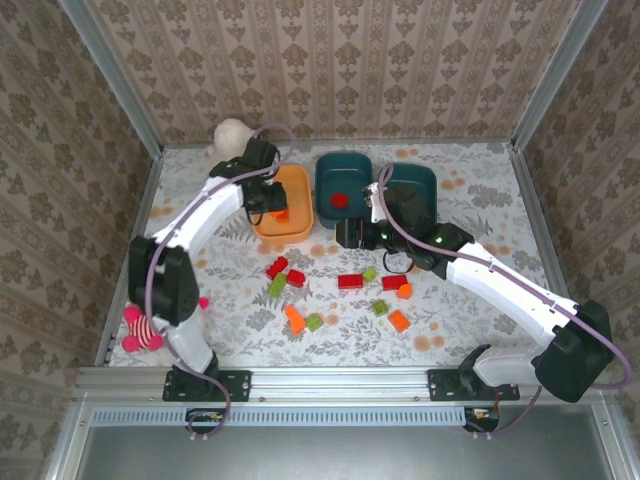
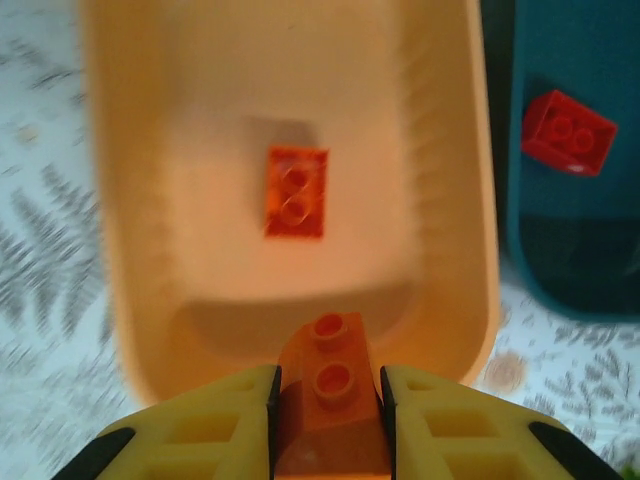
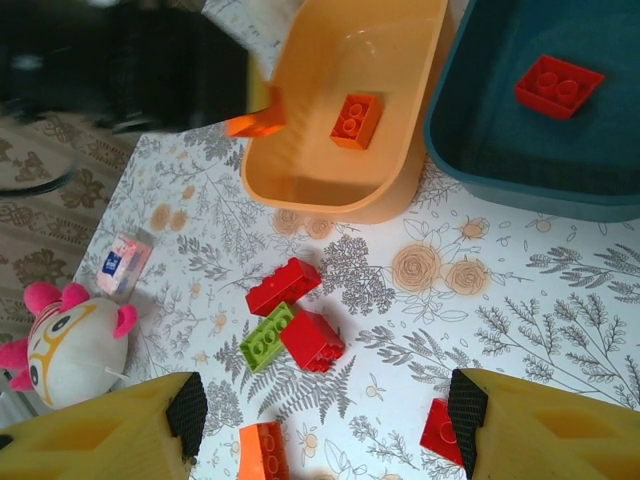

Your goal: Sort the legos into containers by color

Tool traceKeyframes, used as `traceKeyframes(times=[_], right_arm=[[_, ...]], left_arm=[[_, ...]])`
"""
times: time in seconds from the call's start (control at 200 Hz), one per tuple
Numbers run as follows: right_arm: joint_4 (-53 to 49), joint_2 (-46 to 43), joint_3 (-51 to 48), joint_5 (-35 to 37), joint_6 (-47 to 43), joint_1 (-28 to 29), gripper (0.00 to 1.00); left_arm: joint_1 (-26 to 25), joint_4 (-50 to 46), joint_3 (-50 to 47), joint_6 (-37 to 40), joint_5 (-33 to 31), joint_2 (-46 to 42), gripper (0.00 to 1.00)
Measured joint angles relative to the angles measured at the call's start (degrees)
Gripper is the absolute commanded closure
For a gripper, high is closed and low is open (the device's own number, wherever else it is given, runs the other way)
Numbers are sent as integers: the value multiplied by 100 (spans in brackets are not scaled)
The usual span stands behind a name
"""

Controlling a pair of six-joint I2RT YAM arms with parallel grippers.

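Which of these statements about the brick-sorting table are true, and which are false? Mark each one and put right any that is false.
1. The left gripper is shut on a small orange plastic brick. True.
2. The orange rounded plastic tub is empty. False: a second orange brick lies on its floor.
3. A red plastic brick lies in the dark teal plastic tub beside the orange one. True.
4. The right gripper is clamped shut. False: its jaws stand wide open with nothing between them.
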Motion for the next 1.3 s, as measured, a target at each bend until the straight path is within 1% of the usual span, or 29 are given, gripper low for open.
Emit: traceKeyframes(times=[0.12,0.21,0.27,0.325,0.465,0.535,0.615,0.8,0.93,1.01,1.065,1.175,1.19,1.23,1.255,1.3], right_arm=[[-59,-131,7,37,0,-42,32],[-133,-278,7,85,2,-63,32],[-151,-378,4,125,4,-83,32],[-149,-470,-4,164,7,-101,32],[-166,-627,-66,216,28,-116,32],[-236,-654,-122,232,28,-118,32],[-358,-675,-210,258,24,-122,32],[-780,-678,-245,437,-9,-127,32],[-1344,-678,-245,774,-20,-131,33],[-1766,-636,-238,973,-20,-162,33],[-2061,-518,-232,1073,-22,-243,31],[-2483,-28,-238,1027,-109,-693,20],[-2516,63,-240,1005,-120,-758,16],[-2634,339,-240,931,-247,-920,10],[-2682,527,-234,911,-297,-1001,1],[-2754,837,-229,876,-476,-1067,0]], left_arm=[[-72,-39,715,-11,201,1032,71],[-105,-153,992,-81,289,1513,71],[-116,-223,1025,-173,313,1670,71],[-116,-295,1023,-269,332,1735,67],[-111,-302,957,-492,400,1755,52],[-111,-284,920,-557,446,1755,47],[-111,-284,901,-590,494,1753,44],[-111,-289,863,-623,507,1644,40],[-111,-291,693,-632,492,1174,37],[-111,-236,424,-629,485,581,36],[-122,-155,149,-629,498,85,34],[-216,87,-581,-627,597,-962,33],[-245,107,-684,-627,629,-1102,33],[-323,214,-1012,-627,706,-1447,33],[-372,269,-1209,-627,754,-1644,32],[-450,345,-1554,-629,813,-1917,32]])
